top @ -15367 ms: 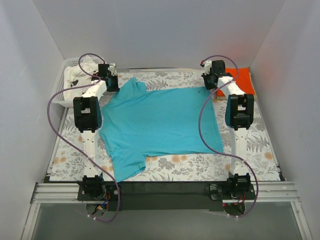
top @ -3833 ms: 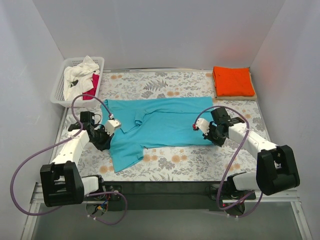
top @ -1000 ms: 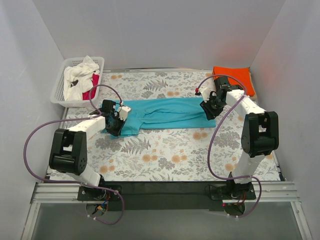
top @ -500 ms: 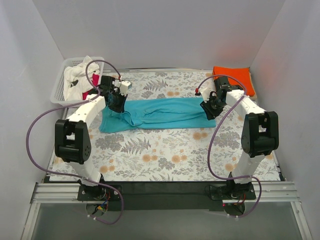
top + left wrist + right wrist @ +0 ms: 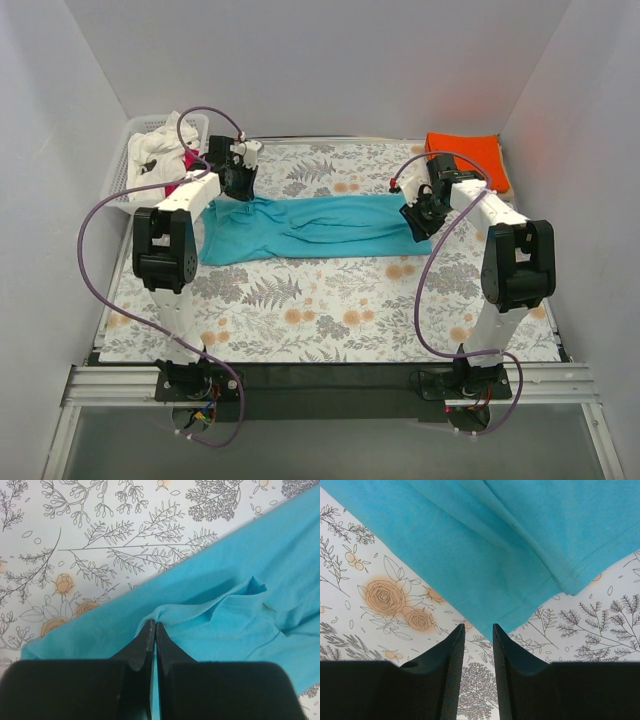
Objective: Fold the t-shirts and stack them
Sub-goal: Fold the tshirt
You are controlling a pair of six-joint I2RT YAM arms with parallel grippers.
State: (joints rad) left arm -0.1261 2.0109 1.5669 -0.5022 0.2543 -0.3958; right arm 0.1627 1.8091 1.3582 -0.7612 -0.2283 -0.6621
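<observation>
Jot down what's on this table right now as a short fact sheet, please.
Teal t-shirt: folded into a long strip across the flowered table
Left hand: shut, pinching a fold of the teal t-shirt
Right hand: slightly open at the strip's right corner
Orange t-shirt: folded, far right corner
Basket: far left, white cloth inside

Parted fingers [image 5: 445, 672] frame a corner of the teal t-shirt [image 5: 520, 535] on floral tablecloth [image 5: 600, 625].

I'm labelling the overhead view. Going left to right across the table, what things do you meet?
Basket → teal shirt → orange shirt
</observation>
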